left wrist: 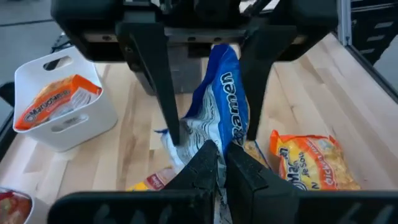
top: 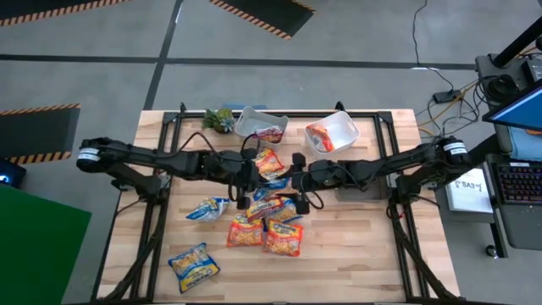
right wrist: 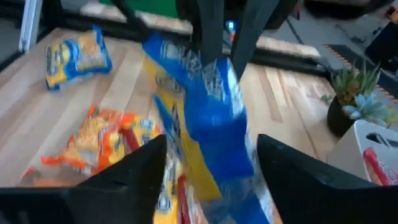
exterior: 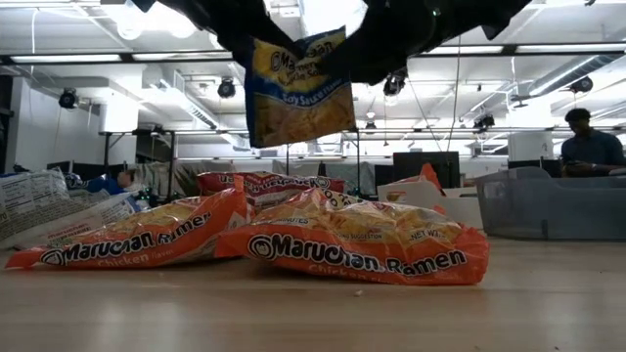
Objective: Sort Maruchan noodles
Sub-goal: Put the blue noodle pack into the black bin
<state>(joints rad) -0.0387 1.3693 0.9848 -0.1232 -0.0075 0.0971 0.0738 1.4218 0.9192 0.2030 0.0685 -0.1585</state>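
Handover, that's my read of the step in hand: a blue-yellow packet (top: 268,194) hangs between both arms at table centre. From above, the left gripper (top: 246,188) and right gripper (top: 295,180) meet nose to nose over the pile (top: 264,230) of orange packets. At 12 o'clock stand two tubs: the left tub (top: 257,125) holding a pink-red packet, the right tub (top: 332,132) holding an orange one. A plant (top: 219,119) sits at 11 o'clock. Two more blue packets lie apart, one (top: 207,208) at 9 o'clock of the pile, one (top: 194,263) out at 7 o'clock.

Low view now: the blue packet (exterior: 298,86) dangles clear above the orange packets (exterior: 367,248), touching nothing below. A person (exterior: 590,145) sits far off at 3 o'clock, in the room behind.

Left wrist: this arm's fingers (left wrist: 200,169) are pinched tight on the packet's (left wrist: 222,107) near edge, while the other arm's fingers (left wrist: 159,81) straddle it from beyond, spread wide.

Right wrist: its own fingers (right wrist: 140,169) stand apart with the packet (right wrist: 208,118) between them, not clamped; the left's fingers (right wrist: 210,25) come down from beyond onto the packet's upper edge.

Next, I'd judge, either the right closes before the left lets go, or the left carries it off alone. No blue tub shows yet, so the destination is unclear.
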